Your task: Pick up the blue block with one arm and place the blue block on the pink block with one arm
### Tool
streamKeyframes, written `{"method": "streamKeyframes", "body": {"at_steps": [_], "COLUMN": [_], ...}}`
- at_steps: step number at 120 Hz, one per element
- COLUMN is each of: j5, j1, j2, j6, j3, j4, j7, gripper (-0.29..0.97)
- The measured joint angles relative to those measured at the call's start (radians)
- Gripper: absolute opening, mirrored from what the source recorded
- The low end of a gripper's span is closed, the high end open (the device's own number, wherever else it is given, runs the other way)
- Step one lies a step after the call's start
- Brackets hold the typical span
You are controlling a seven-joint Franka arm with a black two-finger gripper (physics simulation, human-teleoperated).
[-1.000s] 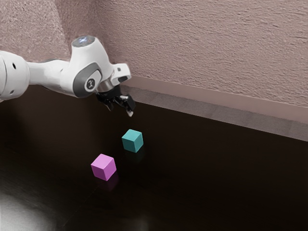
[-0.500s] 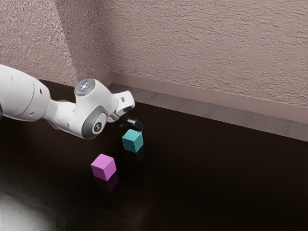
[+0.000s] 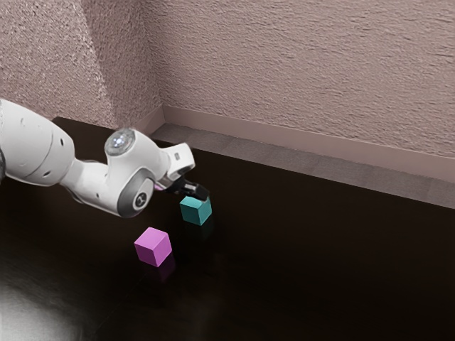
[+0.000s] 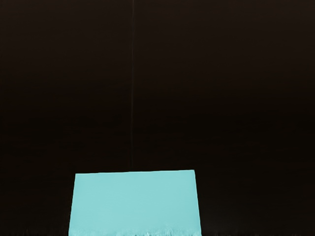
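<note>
The blue block (image 3: 197, 212), teal in colour, rests on the dark table (image 3: 320, 256). My gripper (image 3: 193, 195) has come down right over its top. The black fingers stand open at its upper edges. In the wrist view the block (image 4: 135, 202) is a large teal face just under my hand. The pink block (image 3: 153, 246) sits on the table nearer the camera, a short way from the blue block toward the exterior view's left, with nothing on it.
A textured pink wall (image 3: 298, 71) with a pale baseboard (image 3: 320, 145) runs behind the table. My white arm (image 3: 85, 177) reaches in low from the exterior view's left. Open dark tabletop spreads toward the exterior view's right.
My hand has dropped from well above the table down onto the blue block, and the arm has lowered with it. Neither block has moved.
</note>
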Motion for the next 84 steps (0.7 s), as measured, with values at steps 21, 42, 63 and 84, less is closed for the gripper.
{"method": "streamKeyframes", "body": {"at_steps": [21,42,63,84], "j5": [0.0,0.001,0.002,0.003], "j1": [0.006,0.007,0.013,0.023], "j2": [0.031,0.063,0.078,0.096], "j6": [0.031,0.075,0.104,0.13], "j3": [0.0,0.001,0.0,0.0], "j4": [0.001,0.0,0.0,0.001], "j7": [0.0,0.001,0.001,0.001], "gripper": [0.68,0.68,0.68,0.68]}}
